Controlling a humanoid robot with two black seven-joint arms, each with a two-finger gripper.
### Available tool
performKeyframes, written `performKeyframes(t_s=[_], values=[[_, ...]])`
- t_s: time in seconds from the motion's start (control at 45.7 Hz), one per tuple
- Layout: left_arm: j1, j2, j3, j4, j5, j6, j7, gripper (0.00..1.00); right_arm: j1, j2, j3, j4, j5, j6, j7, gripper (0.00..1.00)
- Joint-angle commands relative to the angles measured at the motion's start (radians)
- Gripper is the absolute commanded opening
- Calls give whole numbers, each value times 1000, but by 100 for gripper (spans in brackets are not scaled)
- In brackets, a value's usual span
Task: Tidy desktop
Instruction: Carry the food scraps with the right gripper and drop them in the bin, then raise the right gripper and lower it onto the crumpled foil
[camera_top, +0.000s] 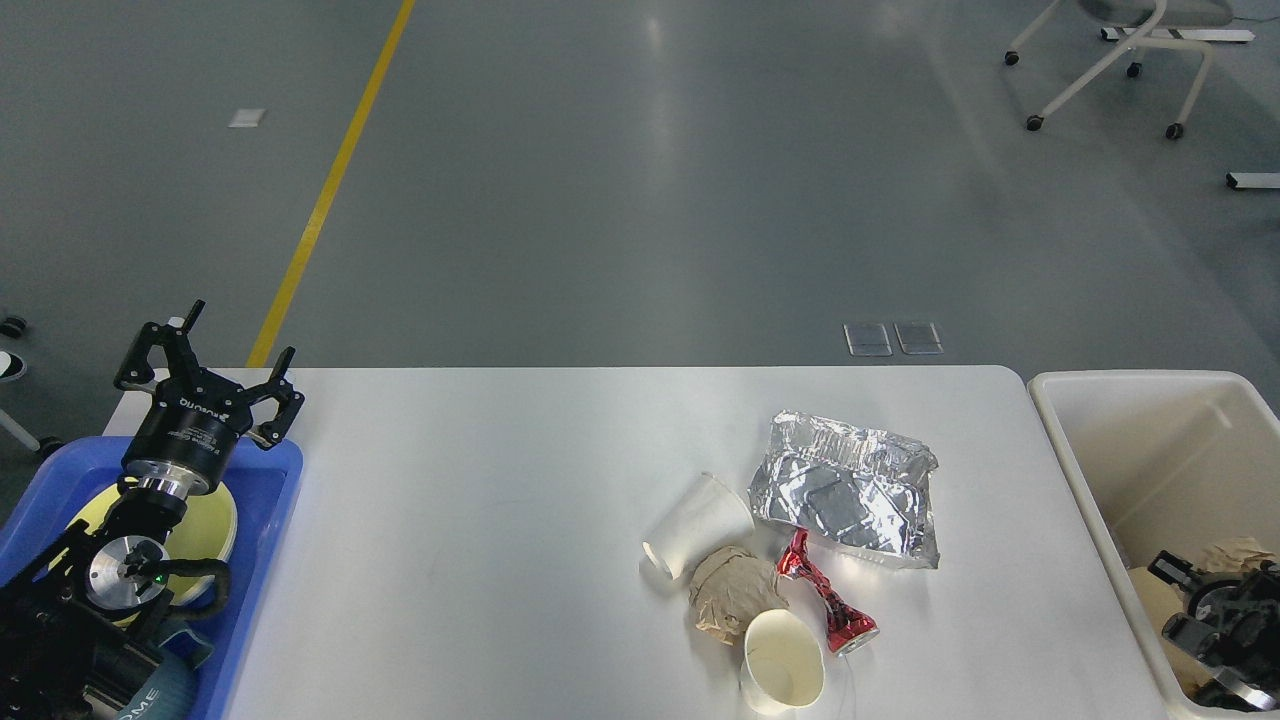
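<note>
Grey workshop floor with a yellow line lies behind the desktop (480, 520), a white tabletop filling the lower view. Rubbish clusters toward its near right: crumpled foil (850, 495), two paper cups (698, 525), a paper wad (730, 592) and a crushed red can (825, 595). Clearing looks part done; next calls for reaching one piece. The left gripper (225, 365) hovers over the blue tray (275, 520) at the left edge, fingers spread, empty. The right gripper (1215, 610) sits low in the cream bin (1075, 470); its opening cannot be told.
</note>
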Motion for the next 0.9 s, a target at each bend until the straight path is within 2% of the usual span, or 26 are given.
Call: performKeyframes(t_s=[0.0, 0.459, 0.547, 0.722, 0.875], values=[[0, 0, 0, 0, 0, 0, 0, 96, 3, 0, 0, 4, -7, -5, 0, 100], [0, 0, 0, 0, 0, 0, 0, 96, 31, -9, -8, 15, -13, -2, 2, 100], [0, 0, 0, 0, 0, 0, 0, 96, 65, -17, -11, 24, -30, 24, 3, 100], [0, 0, 0, 0, 0, 0, 0, 96, 242, -112, -11, 154, -162, 95, 2, 100], [0, 0, 0, 0, 0, 0, 0, 96, 462, -170, -20, 308, -335, 204, 2, 100]])
